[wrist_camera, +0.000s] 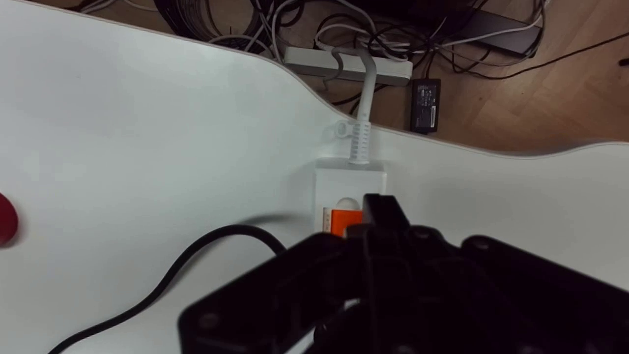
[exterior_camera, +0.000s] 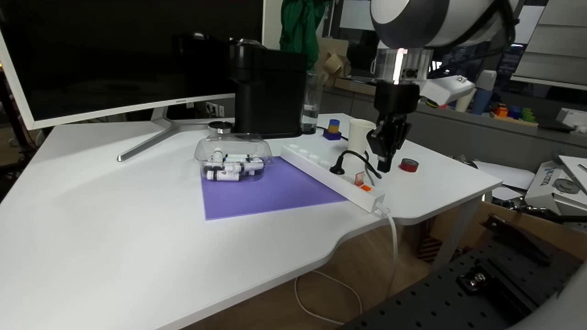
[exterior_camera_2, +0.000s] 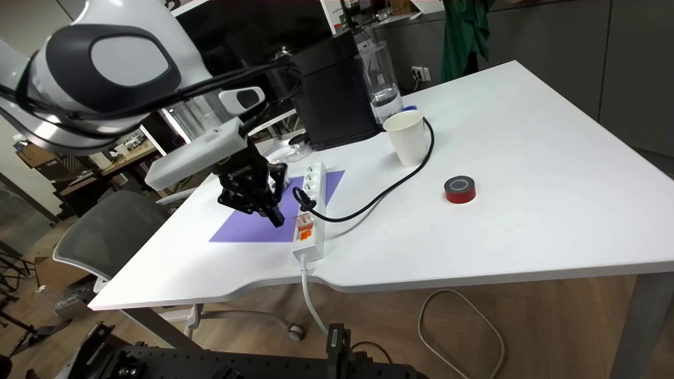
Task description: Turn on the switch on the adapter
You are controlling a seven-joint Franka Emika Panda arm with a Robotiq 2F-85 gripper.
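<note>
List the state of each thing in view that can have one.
Hand: shut, nothing held
Orange switch: on or off cannot be told
Reddish flap beside it: standing up
Black plug: plugged into the power strip
Monitor: screen dark
Paper cup: upright, open at the top
Tall clear container: partly filled
Clear box: holding small tubes
Tape roll: lying flat

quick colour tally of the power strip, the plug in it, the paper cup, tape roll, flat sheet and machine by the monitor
White: 2 (power strip, paper cup)
Black: 2 (plug, machine)
Purple: 1 (flat sheet)
Red: 1 (tape roll, darker on top)
Total: 6
</note>
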